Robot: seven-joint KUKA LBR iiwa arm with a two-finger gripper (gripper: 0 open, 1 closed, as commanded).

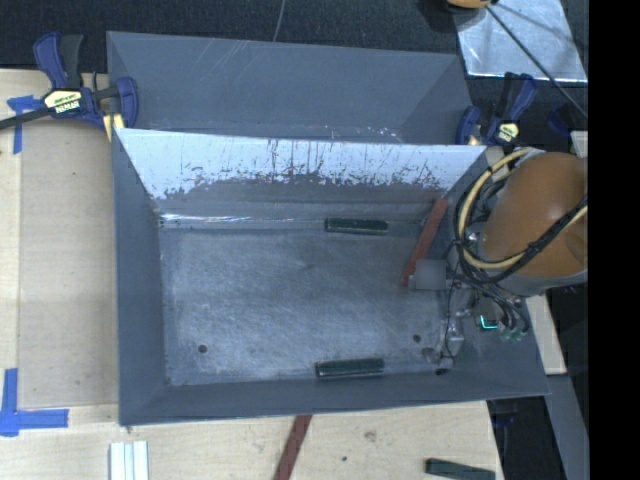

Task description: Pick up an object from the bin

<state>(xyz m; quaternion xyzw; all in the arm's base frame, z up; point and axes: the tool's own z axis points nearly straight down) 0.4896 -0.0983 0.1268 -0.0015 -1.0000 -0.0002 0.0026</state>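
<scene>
My gripper [446, 346] hangs low at the bin's right end, close to the front right corner, with nothing seen in it. A dark flat bar [349, 368] lies along the front wall, just left of the gripper. A reddish-brown stick [424, 245] leans at a slant by the right wall, behind the gripper. A second dark bar [356, 226] lies against the back wall, farther off.
The arm with its orange dome and cables reaches over the bin's right rim. A small dark speck [203, 349] sits on the floor at the front left. The bin's walls slope inward around the floor.
</scene>
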